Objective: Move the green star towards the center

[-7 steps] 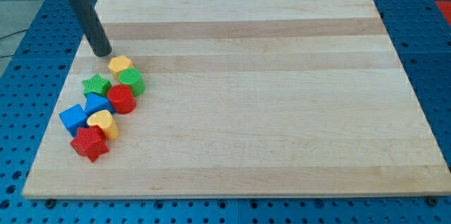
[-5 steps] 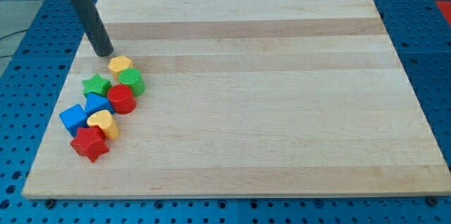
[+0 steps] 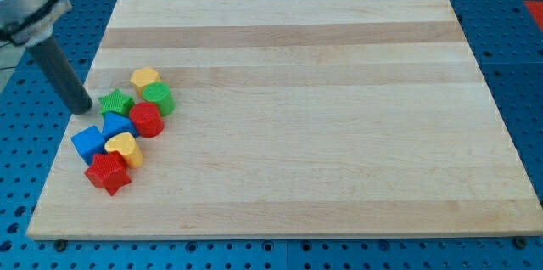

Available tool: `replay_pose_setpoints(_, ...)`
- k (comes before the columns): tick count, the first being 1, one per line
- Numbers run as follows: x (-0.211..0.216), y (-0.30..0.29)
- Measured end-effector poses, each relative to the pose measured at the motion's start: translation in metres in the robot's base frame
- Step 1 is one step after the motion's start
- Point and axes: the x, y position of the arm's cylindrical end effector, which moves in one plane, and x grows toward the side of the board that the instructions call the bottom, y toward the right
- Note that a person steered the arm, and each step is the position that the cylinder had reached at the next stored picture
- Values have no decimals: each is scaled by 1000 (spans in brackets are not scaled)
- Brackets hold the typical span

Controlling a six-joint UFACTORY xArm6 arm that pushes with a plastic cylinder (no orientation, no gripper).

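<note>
The green star (image 3: 116,103) lies on the wooden board (image 3: 322,117) near its left edge, at the left side of a tight cluster of blocks. My tip (image 3: 82,108) rests on the board just left of the star, a small gap apart. A green cylinder (image 3: 158,98) and a red cylinder (image 3: 146,120) lie to the star's right. A blue block (image 3: 118,125) touches the star from below.
A yellow hexagon (image 3: 145,77) sits at the cluster's top. Another blue block (image 3: 88,144), a yellow heart (image 3: 124,148) and a red star (image 3: 108,173) lie below. The board's left edge (image 3: 71,126) is close to the cluster.
My tip has moved from above the yellow hexagon down and to the left, to just left of the green star. The blocks have not moved.
</note>
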Motion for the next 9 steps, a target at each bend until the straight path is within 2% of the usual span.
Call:
replay_pose_setpoints(2,-29,108)
replay_pose_setpoints(4,-31,186)
replay_pose_setpoints(5,-36,214)
replay_pose_setpoints(6,-37,208)
replay_pose_setpoints(7,-1,231)
replay_pose_setpoints(9,114,242)
